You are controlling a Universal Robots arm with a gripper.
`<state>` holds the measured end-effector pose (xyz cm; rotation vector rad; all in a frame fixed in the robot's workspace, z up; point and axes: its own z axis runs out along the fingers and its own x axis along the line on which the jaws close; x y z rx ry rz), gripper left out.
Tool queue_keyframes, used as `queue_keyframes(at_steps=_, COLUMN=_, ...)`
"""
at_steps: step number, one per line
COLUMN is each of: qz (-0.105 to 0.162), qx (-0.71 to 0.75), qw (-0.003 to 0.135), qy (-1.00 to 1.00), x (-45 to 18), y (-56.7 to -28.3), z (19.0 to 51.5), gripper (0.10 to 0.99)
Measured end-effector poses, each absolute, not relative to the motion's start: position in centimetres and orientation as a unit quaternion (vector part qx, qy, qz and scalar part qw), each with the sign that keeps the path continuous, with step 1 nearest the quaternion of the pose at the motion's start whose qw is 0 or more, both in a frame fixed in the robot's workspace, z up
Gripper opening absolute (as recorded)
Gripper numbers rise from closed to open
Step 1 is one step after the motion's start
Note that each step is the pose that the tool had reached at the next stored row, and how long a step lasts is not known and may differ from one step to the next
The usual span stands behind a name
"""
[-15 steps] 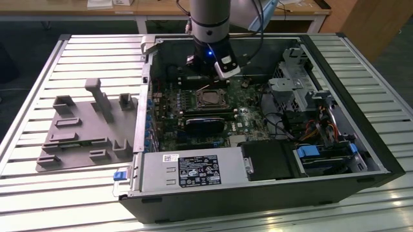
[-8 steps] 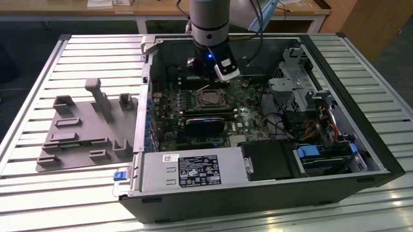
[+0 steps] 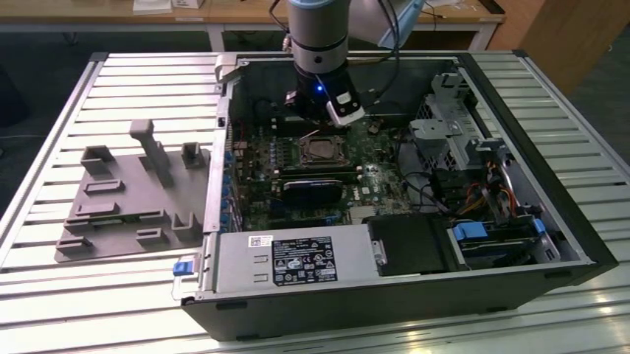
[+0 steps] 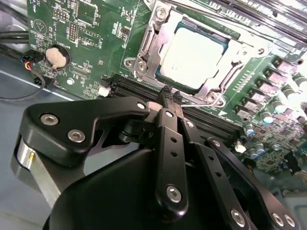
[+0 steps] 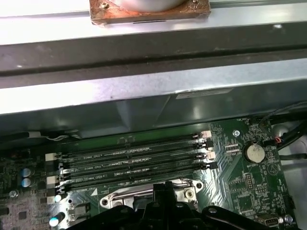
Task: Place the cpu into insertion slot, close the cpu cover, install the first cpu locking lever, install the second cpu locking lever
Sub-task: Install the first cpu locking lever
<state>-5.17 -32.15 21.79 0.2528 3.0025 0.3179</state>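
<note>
- The open computer case (image 3: 394, 295) lay on its side on the slatted table (image 3: 118, 295), and my arm reached down into it over the green motherboard (image 4: 86, 28).
- The cpu (image 4: 194, 57) sat flat in the slot (image 3: 316, 151), its pale metal top showing through the window of the cover (image 4: 160, 28), which looked folded down over it.
- My end effector (image 4: 171, 98) had its fingers drawn together, with nothing visibly between them. The tips were at the slot's edge, right by a thin wire lever (image 4: 199, 101).
- I could not tell whether the tips touched the lever or stood just off it.
- I judged the lever step to be the one in hand, with chip and cover already done.
- To do it well, I judged the tips should bear on the wire alone, pressing slowly and evenly until it tucked under its catch.
- The memory slots (image 5: 129, 165) lay just beside, so a slip there risked scraping the board.
</note>
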Motion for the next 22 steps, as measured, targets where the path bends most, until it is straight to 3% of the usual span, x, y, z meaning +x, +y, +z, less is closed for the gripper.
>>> queue_keyframes(at_steps=6, qz=0.104, qx=0.082, qw=0.065, qy=0.989, x=-5.2, y=-31.9, z=21.5, gripper=0.102)
queue_keyframes(at_steps=11, qz=0.101, qx=0.080, qw=0.086, qy=0.988, x=-5.5, y=-31.7, z=21.3, gripper=0.102)
queue_keyframes(at_steps=22, qz=0.100, qx=0.080, qw=0.090, qy=0.988, x=-5.8, y=-30.9, z=21.1, gripper=0.102)
